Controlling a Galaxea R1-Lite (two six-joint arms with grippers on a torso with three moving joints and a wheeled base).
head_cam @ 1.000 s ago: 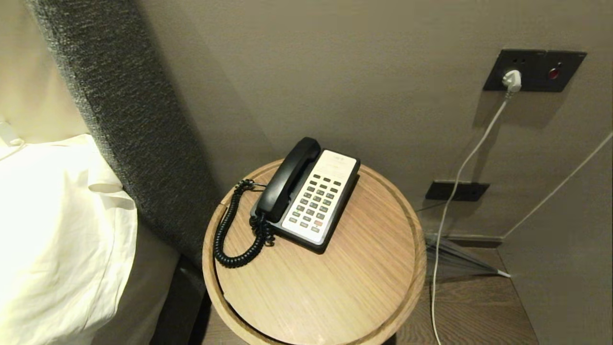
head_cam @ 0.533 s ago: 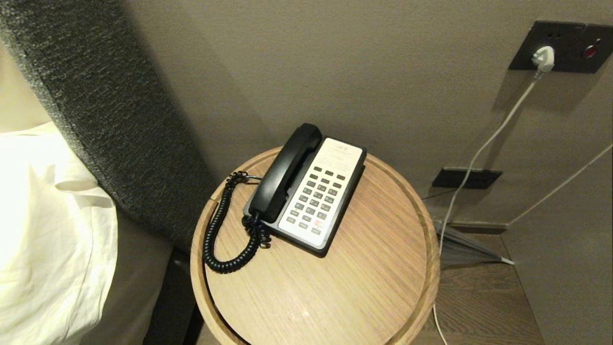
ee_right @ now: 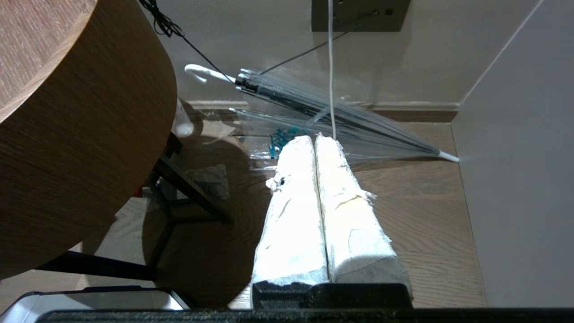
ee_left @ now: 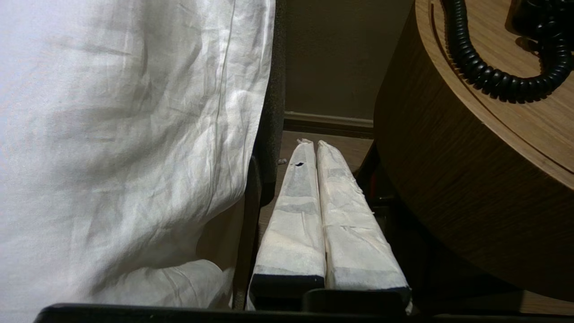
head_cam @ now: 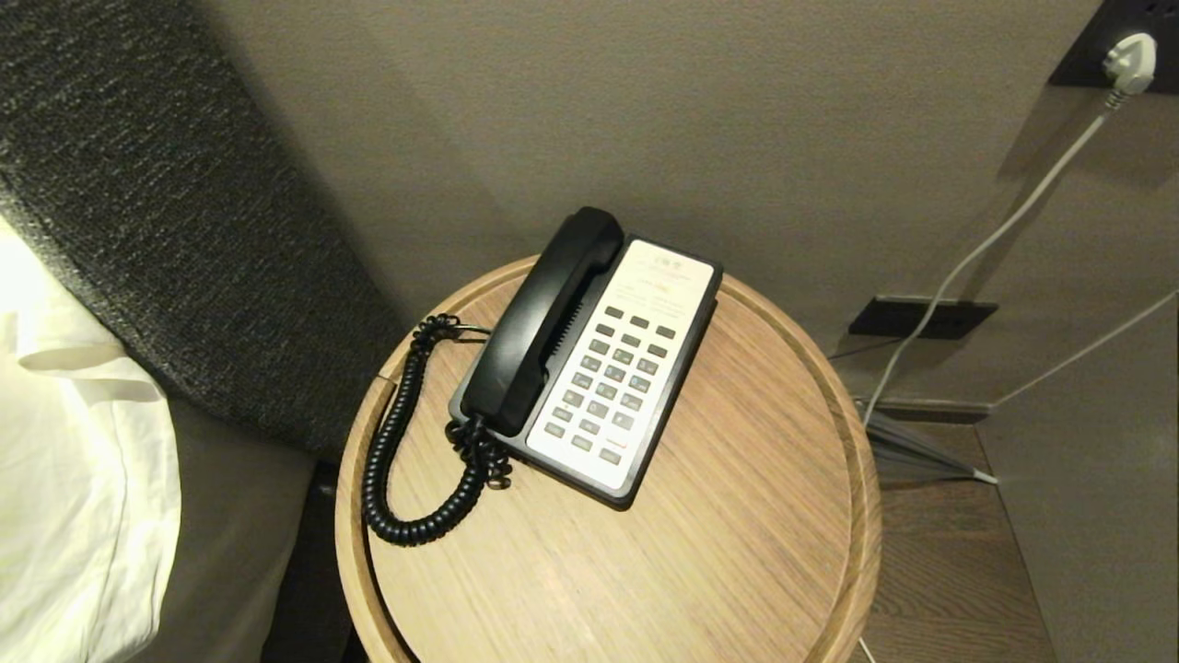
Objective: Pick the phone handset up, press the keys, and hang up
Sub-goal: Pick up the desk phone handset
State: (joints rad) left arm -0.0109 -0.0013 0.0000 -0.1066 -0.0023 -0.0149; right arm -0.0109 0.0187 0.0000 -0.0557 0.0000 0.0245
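While the phone handset (head_cam: 543,322) lies in its cradle along the left side of the phone base (head_cam: 626,368), neither arm shows in the head view. The base sits slantwise on the far half of the round wooden tabletop (head_cam: 718,552), its keypad (head_cam: 612,387) facing up. A coiled cord (head_cam: 396,460) runs from the handset's near end, loops out toward the left rim of the tabletop and curls back to the left side of the base.

The left gripper (ee_left: 312,143) hangs in the gap between the white bed sheet (ee_left: 125,134) and the side wall of the table, at about the height of the tabletop; its taped fingers (ee_left: 296,215) are pressed together and hold nothing. The right gripper (ee_right: 314,138) hangs to the right of the table, over the wooden floor (ee_right: 426,215), its fingers (ee_right: 350,224) likewise pressed together with nothing between them. Beyond it a folded clear umbrella (ee_right: 323,112) lies on the floor against the wall, and a white cable (head_cam: 995,239) drops from a plug (head_cam: 1128,57) in the wall socket. What seems to be a grey upholstered headboard (head_cam: 166,230) stands to the left of the table.
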